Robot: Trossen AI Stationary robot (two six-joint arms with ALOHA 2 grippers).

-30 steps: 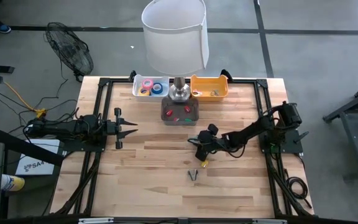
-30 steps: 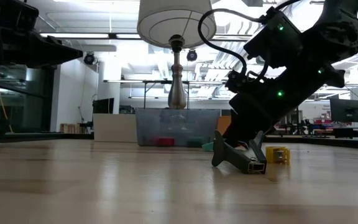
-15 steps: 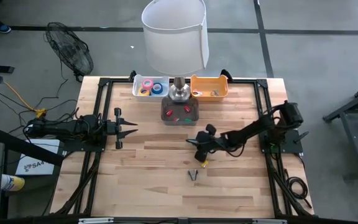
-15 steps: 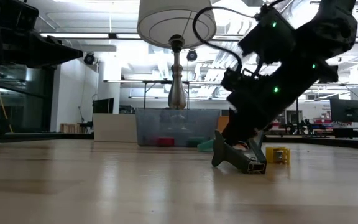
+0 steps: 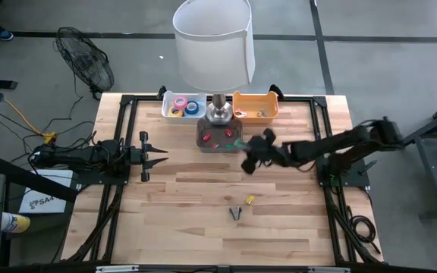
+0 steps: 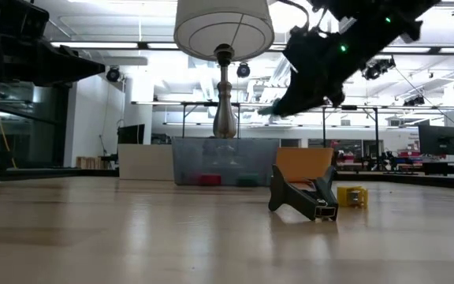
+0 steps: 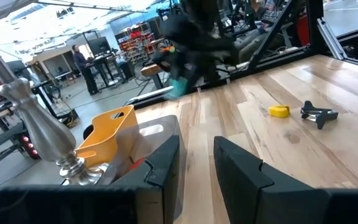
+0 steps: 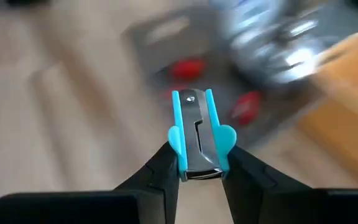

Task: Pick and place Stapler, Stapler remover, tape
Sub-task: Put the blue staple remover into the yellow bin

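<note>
My right gripper (image 5: 250, 149) hangs in the air just right of the grey bin (image 5: 219, 137), shut on a small turquoise-and-metal staple remover, whose tip (image 5: 236, 142) points at the bin. The low view shows this gripper (image 6: 290, 104) high above the table. A black V-shaped staple remover (image 5: 236, 213) lies on the wood beside a small yellow piece (image 5: 249, 200). Tape rolls (image 5: 182, 106) sit in a white tray at the far edge. My left gripper (image 5: 158, 158) waits mostly shut at the table's left. My right gripper pinches the turquoise staple remover between its two fingers at the end nearest the wrist (image 8: 198, 169), one finger on each turquoise side. The fingers lie along the staple remover, whose free end sticks out ahead of them. It is lifted clear of the table.
The lamp (image 5: 217, 45) stands behind the grey bin, which holds red and green blocks; its shade overhangs the far middle. An orange bin (image 5: 255, 106) sits right of the lamp base. Bare wood spreads across the table's middle and near side.
My right gripper has risen from the table near the yellow piece and swung toward the far edge, up to the grey bin, carrying the turquoise staple remover, which had rested on the wood and is now lifted clear. The black staple remover and yellow piece stayed put.
</note>
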